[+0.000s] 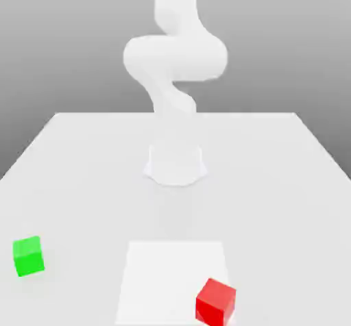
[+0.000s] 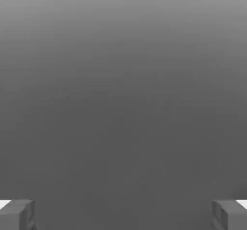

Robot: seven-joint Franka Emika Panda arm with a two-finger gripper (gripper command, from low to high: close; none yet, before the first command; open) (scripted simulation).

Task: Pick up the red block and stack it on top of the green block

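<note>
On the white table, the red block sits near the front edge toward the exterior view's right, at the corner of a lighter square patch. Well apart, toward the left, rests the green block. Behind them rises the white arm. Its gripper is spread wide, fingers holding nothing.

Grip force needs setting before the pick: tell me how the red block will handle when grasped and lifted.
The red block looks like a rigid cube with flat faces, so it should probably sit squarely between the fingers rather than roll. Its smooth, plain surface might be slippery. It looks compact, so it seems unlikely to tip.
</note>
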